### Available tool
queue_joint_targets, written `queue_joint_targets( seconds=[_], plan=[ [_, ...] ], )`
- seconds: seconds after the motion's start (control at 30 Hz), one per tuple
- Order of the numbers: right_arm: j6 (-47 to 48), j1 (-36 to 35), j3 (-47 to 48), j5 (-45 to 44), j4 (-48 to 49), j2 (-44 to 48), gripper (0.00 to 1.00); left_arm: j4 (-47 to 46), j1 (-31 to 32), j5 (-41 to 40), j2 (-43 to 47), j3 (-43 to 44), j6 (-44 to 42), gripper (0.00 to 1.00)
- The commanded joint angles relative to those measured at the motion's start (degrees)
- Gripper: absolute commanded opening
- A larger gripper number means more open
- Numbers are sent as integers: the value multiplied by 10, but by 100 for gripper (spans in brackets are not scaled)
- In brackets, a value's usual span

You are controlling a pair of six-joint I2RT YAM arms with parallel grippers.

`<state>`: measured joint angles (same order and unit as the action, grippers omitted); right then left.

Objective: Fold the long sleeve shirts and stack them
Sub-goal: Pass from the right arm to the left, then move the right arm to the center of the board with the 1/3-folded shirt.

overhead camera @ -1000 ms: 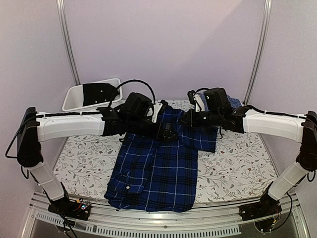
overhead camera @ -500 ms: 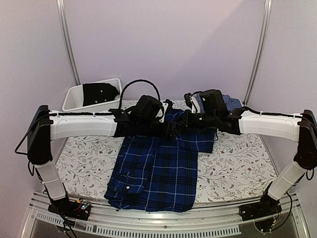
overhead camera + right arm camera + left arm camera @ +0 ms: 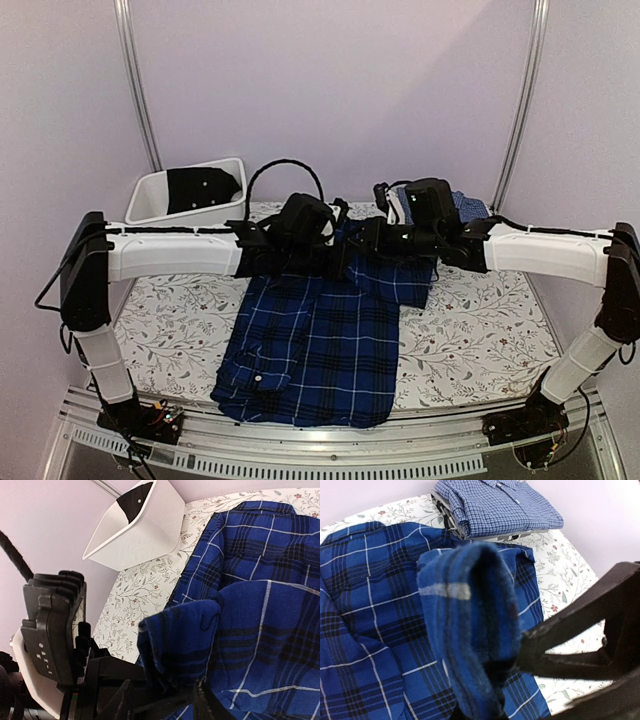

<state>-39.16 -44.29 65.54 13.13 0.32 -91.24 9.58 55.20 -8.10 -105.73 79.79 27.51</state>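
Where the left pincer (image 3: 345, 263) reaches in over the collar end of the plaid shirt (image 3: 315, 340), its jaws are clamped on a raised fold of that navy-and-blue cloth. The left wrist view shows the fold standing up in a hump right before the lens. A second ago those jaws stood wide; they have since closed. The right pincer (image 3: 367, 238) sits just beside it, nearer than before, at the same bunched cloth; its jaws are apart. The left arm has swung inward toward the right since then. The rest of the plaid shirt lies spread on the floral bench (image 3: 170, 320), hem toward the near edge, as it lay before. The lighter fine-checked shirt (image 3: 495, 505) lies folded at the far right corner. At the far left sits a white bin (image 3: 160, 200) with a dark item (image 3: 200, 187) inside it.
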Motion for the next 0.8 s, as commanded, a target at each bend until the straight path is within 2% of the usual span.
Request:
queue_joint_targets(
  seconds=[0.0, 0.1, 0.3, 0.5, 0.77],
  plan=[
    [9, -5, -12, -50, -34, 56, 46, 13, -18, -38, 15, 12, 7, 0],
    [13, -5, -38, -93, -56, 92, 56, 22, -43, -21, 32, 9, 7, 0],
    [5, 0, -106, -184, -117, 169, 60, 40, -79, 5, 75, 20, -13, 0],
    [-11, 38, -174, -183, -111, 191, 69, 69, -108, 2, 133, 27, -21, 0],
    [-4, 60, -183, -163, -75, 127, 72, 132, -160, -11, 196, 43, -23, 0]
  ],
)
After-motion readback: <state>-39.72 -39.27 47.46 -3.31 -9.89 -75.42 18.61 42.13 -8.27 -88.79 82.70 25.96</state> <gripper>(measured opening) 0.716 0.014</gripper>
